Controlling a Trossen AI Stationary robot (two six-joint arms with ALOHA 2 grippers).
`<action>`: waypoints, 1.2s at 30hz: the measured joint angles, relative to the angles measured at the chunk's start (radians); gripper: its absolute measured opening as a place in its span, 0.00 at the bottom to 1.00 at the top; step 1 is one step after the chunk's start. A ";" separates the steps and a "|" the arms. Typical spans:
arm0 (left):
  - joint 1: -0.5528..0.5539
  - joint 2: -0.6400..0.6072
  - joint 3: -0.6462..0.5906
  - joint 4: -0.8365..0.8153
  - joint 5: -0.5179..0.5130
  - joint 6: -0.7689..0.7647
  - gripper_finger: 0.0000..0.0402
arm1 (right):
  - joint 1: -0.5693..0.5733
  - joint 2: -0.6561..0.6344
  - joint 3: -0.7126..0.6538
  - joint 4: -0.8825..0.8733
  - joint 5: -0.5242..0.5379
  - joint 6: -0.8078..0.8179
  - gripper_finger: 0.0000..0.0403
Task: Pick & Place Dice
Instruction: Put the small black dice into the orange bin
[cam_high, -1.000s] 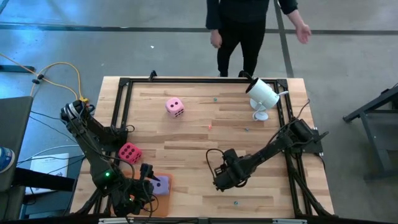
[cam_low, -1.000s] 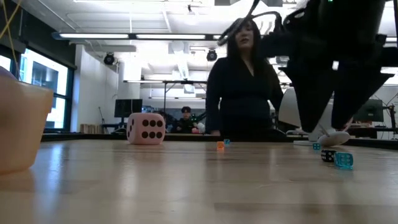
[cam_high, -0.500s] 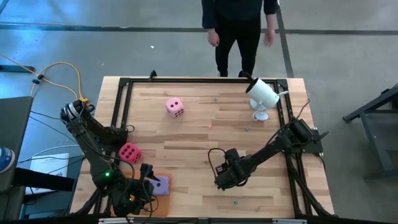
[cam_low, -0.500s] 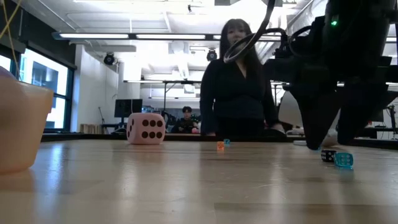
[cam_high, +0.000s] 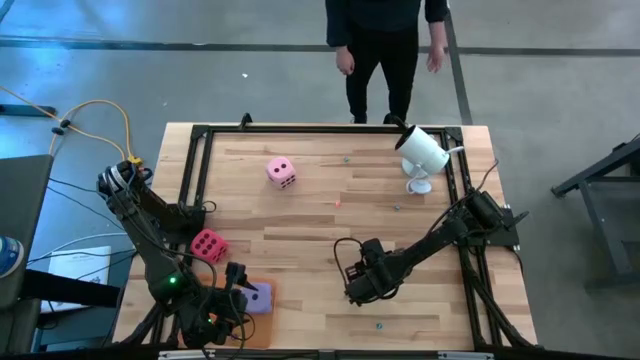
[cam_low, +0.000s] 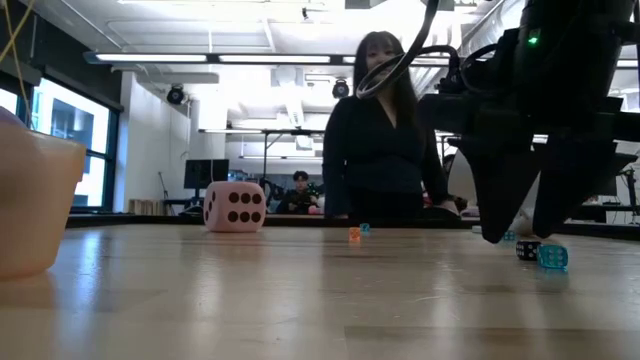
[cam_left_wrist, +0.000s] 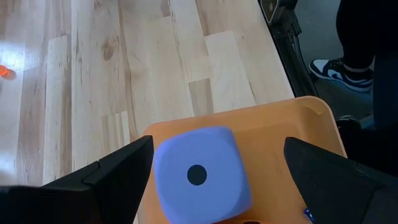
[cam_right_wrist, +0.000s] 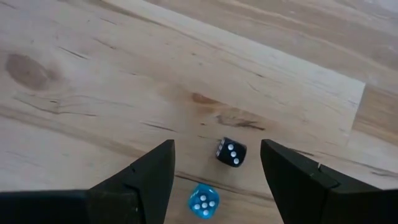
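The purple die (cam_left_wrist: 199, 175) lies one pip up in the deep orange bin (cam_left_wrist: 298, 121) at the table's near left (cam_high: 260, 297). My left gripper (cam_left_wrist: 218, 142) is open, one finger on each side of this die. The magenta die (cam_high: 208, 245) rests on the wood left of centre. The light pink die (cam_high: 281, 172) sits toward the far edge, several pips facing the low view (cam_low: 234, 207). A tiny orange die lies mid-table. My right gripper (cam_right_wrist: 214, 146) is open just above the table near the middle (cam_high: 360, 285), over a tiny black die (cam_right_wrist: 231, 152) and a tiny blue die (cam_right_wrist: 203, 200).
A white lamp-like device (cam_high: 422, 152) stands at the far right corner. A person (cam_high: 385, 45) stands beyond the far edge. Tiny orange and blue dice (cam_low: 354, 234) lie mid-table. A black frame (cam_high: 195, 160) runs round the table. Bare wood lies between the dice.
My right gripper has come down toward the table over the tiny black and blue dice, still open. The person behind the far edge has drawn their arms in and shifted slightly.
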 joint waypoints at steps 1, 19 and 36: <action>0.000 0.000 0.000 0.000 0.000 0.000 0.87 | 0.000 0.000 0.000 0.001 -0.004 0.006 0.56; 0.000 0.000 -0.001 0.000 -0.002 0.000 0.87 | 0.000 0.014 0.002 0.004 -0.024 0.027 0.56; 0.000 0.001 -0.002 0.010 -0.002 0.000 0.87 | 0.000 0.044 0.003 0.021 -0.021 0.020 0.44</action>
